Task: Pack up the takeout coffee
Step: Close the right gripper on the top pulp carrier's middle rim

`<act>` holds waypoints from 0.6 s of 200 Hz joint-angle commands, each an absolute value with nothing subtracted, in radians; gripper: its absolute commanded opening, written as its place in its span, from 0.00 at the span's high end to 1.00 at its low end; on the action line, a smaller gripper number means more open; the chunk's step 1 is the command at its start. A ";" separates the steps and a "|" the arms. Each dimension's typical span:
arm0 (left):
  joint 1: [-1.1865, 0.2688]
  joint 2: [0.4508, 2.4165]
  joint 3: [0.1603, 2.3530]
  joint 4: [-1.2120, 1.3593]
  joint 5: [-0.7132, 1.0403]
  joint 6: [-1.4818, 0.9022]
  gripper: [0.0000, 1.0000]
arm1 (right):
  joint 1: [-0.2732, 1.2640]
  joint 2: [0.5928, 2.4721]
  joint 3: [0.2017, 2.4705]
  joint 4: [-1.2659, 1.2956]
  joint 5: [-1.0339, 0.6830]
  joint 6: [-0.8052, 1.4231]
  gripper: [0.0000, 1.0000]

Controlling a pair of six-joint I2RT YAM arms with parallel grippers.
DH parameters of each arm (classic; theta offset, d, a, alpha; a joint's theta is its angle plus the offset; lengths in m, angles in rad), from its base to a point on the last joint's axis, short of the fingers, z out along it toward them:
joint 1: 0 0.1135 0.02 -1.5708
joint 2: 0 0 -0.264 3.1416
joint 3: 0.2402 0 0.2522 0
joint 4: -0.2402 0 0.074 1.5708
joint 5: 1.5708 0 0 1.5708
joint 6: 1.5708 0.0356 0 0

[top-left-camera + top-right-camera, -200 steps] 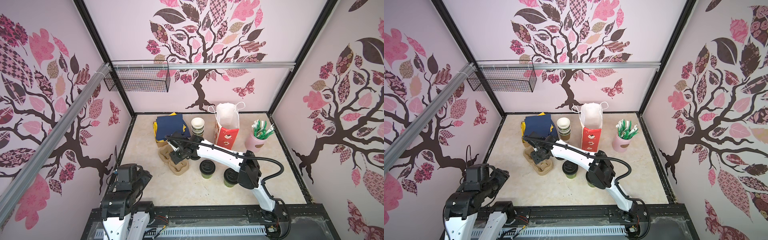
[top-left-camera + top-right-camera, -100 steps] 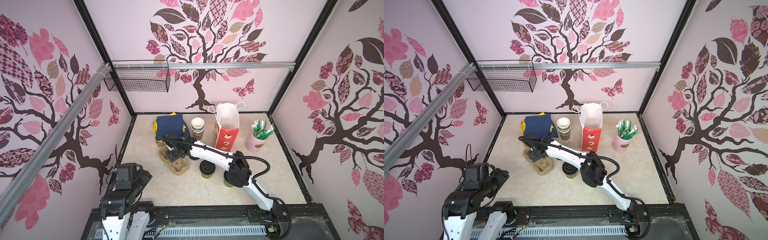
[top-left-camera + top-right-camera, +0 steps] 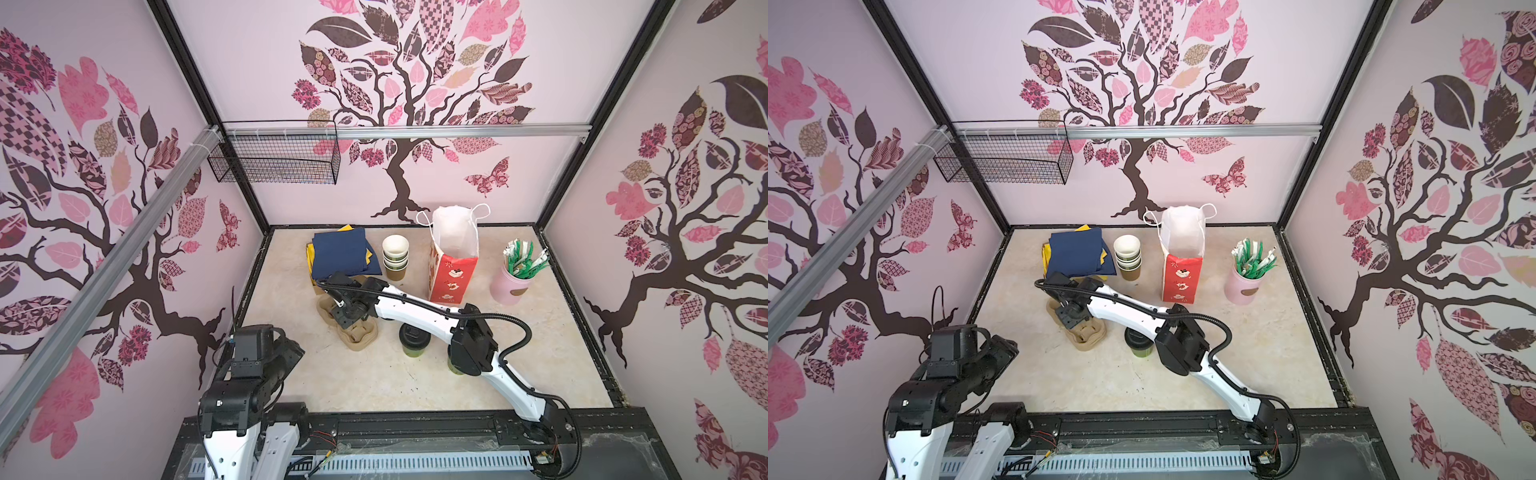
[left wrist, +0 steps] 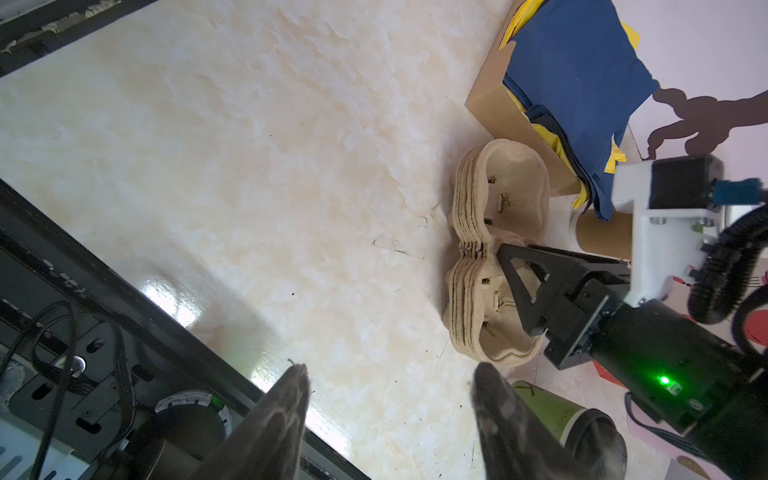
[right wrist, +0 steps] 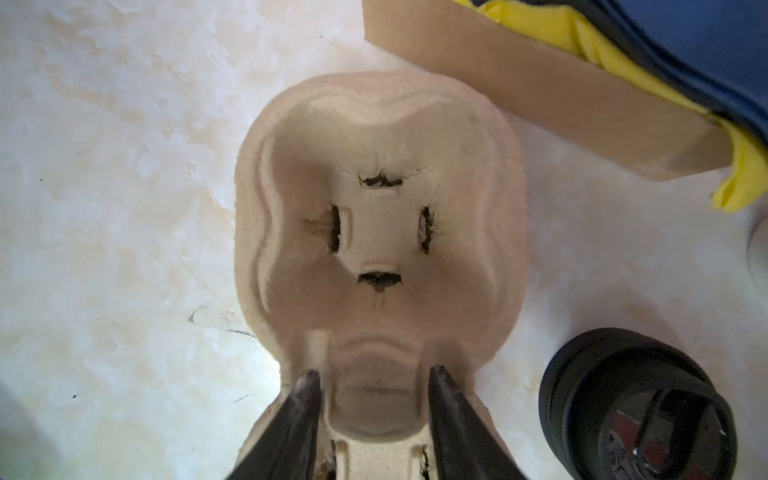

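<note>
A stack of tan pulp cup carriers (image 3: 360,337) (image 3: 1089,337) lies left of centre on the table. My right gripper (image 3: 349,319) (image 3: 1073,318) reaches across and points down onto it. In the right wrist view its jaws (image 5: 374,372) stand open either side of the raised middle ridge of the top carrier (image 5: 374,232), with narrow gaps. One takeout coffee (image 3: 414,338) (image 3: 1139,343), green with a black lid (image 5: 636,411), stands to the right of the carriers. A second coffee (image 3: 455,369) is mostly hidden behind my right arm. My left gripper (image 4: 390,370) is open and empty above the table's near left edge.
At the back stand a red and white paper bag (image 3: 453,257), a stack of empty cups (image 3: 395,257), a pink jar of green and white sticks (image 3: 515,282), and blue and yellow napkins on a cardboard box (image 3: 340,253). A wire basket (image 3: 274,162) hangs on the back wall.
My right arm's elbow has swung left, the gripper has settled onto the carrier stack, and its jaws have narrowed around the middle ridge. The left arm has not moved.
</note>
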State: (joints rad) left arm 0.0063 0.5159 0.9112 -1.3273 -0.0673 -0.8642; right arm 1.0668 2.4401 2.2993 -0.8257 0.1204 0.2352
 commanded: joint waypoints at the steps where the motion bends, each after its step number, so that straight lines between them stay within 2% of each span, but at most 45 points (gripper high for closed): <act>1: 0.010 0.520 0.951 -1.334 -0.079 -0.848 0.33 | 1.074 2.498 2.332 -0.862 0.150 0.240 0.55; 61: 0.009 0.520 0.960 -1.337 -0.086 -0.844 0.34 | 1.075 2.526 2.364 -0.890 0.153 0.244 0.57; 120: 0.009 0.519 0.966 -1.342 -0.099 -0.839 0.34 | 1.075 2.495 2.433 -0.910 0.146 0.268 0.72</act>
State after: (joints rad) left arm 0.0063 0.5159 0.9264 -1.3327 -0.0830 -0.8574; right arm 1.0714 2.4752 2.3753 -0.8761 0.1383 0.2462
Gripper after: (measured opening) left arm 0.665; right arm 0.326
